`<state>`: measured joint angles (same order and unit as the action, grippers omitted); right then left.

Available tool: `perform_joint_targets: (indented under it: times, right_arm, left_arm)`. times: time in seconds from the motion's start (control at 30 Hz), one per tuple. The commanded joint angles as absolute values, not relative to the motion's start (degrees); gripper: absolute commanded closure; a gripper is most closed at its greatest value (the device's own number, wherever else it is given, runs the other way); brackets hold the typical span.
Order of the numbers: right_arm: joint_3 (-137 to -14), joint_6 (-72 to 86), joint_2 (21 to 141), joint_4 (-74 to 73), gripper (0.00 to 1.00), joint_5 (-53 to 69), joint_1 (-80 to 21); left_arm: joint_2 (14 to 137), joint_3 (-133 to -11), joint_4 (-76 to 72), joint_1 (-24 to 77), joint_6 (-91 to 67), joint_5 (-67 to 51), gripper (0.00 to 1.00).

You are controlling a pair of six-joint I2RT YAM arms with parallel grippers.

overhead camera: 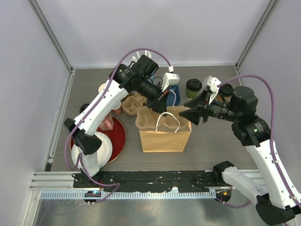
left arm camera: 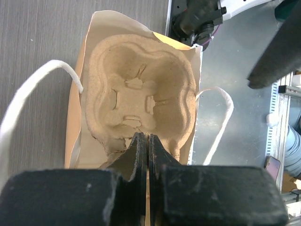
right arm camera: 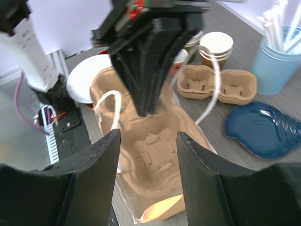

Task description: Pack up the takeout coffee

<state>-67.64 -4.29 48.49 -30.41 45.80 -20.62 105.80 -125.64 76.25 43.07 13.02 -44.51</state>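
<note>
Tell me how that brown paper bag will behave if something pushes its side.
Probably floppy: the paper bag has thin walls bulging around the pulp carrier. Likely light and upright, so a push may slide or tip it. Its cord handles look stiff.

The tray (left arm camera: 141,70) is rough matt moulded pulp, the bag (overhead camera: 164,139) smooth kraft paper, the blue dish (right arm camera: 263,129) glossy.

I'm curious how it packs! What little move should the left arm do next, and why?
Probably lower the cup tray deeper into the paper bag: the left jaws are shut on its rim, and it sits high in the bag's mouth.
</note>
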Motion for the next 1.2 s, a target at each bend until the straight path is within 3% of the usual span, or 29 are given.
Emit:
perform_joint_targets:
  times: [0.0,0.4,0.9,1.17]
  right_arm:
    - [-68.6,2.3,48.1,-27.9,0.44,35.1,-20.8]
    - [-67.7,4.5,48.3,-28.7,0.45,23.0,-20.8]
    - [-66.8,3.3,49.1,-29.3,0.47,24.0,-20.7]
    - [-66.6,3.0,49.3,-28.4,0.48,26.5,-20.8]
  left_arm:
    - [106.1,-127.4,76.9,43.2,13.2,-46.3,1.00]
    - [104.2,-122.0,73.0,45.0,12.1,-43.1,1.00]
    - [99.8,-111.5,65.1,47.2,14.9,-34.5,1.00]
    - [98.9,-109.1,60.7,47.5,13.2,-40.6,1.00]
